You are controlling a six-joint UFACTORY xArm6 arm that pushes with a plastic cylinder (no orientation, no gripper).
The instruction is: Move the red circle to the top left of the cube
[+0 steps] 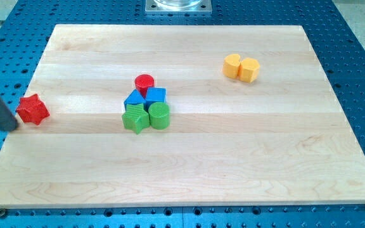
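The desk (pixel 189 171) carried a central cluster. My tip (pixel 11 126), a bare rod end effector with nothing to spread or pinch, sat at the far left, just beside the red star (pixel 32 109), at its 8 o'clock. The approach step seemed unstarted; next I judged I needed to travel to the red circle (pixel 144 82), a small ribbed cylinder touching the blue cube (pixel 156 95) at its 11 o'clock.

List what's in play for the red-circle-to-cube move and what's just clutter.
In play: red circle, blue cube, my tip at the view's left edge.
Clutter: red star, second blue block, green star, green cylinder, two yellow blocks.
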